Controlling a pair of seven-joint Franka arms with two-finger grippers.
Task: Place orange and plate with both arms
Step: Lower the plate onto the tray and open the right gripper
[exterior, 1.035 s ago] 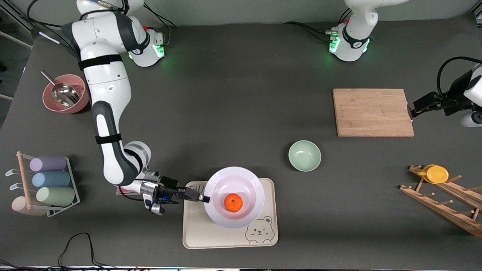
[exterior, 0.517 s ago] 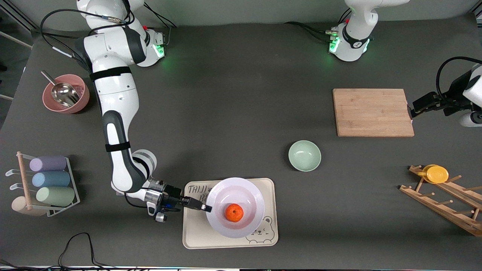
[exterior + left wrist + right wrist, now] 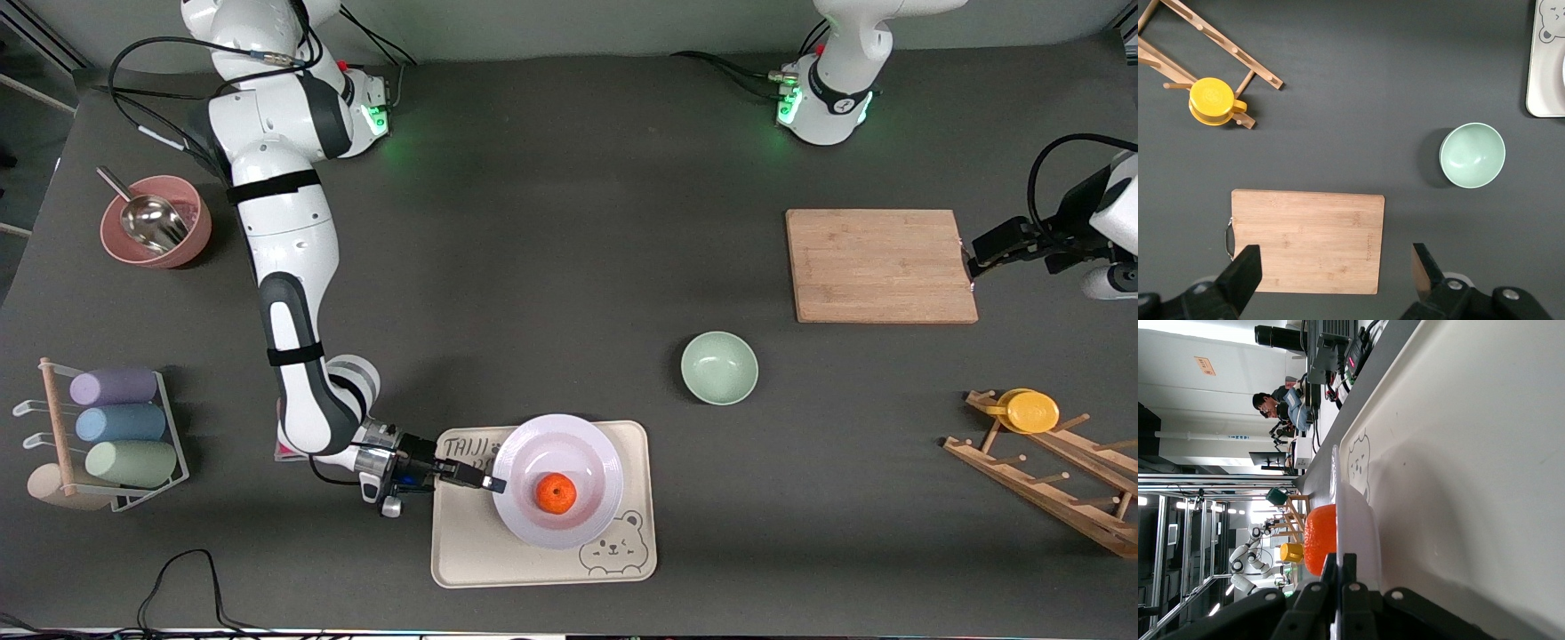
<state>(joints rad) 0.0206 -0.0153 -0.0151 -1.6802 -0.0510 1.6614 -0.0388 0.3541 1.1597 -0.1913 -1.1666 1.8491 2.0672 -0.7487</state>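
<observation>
White plate (image 3: 569,467): we see it on the cream bear tray (image 3: 462,556), rim pinched at the edge toward the right arm's end of the tabletop (image 3: 551,231).
Orange (image 3: 556,493): it sits in the plate's well, apart from both tools; in the right wrist view the orange (image 3: 1321,540) rises above the plate rim (image 3: 1355,520).
Right tool (image 3: 492,484): low over the tray, fingers (image 3: 1338,570) closed tight on the plate's rim.
Left tool (image 3: 1331,263): we see it spread wide with nothing between the fingers, hanging over the tabletop at the edge of the wooden cutting board (image 3: 880,265); the left arm waits there.
Mint-green bowl (image 3: 719,367): on the tabletop, farther from the front camera than the tray, between the tray and the cutting board.
</observation>
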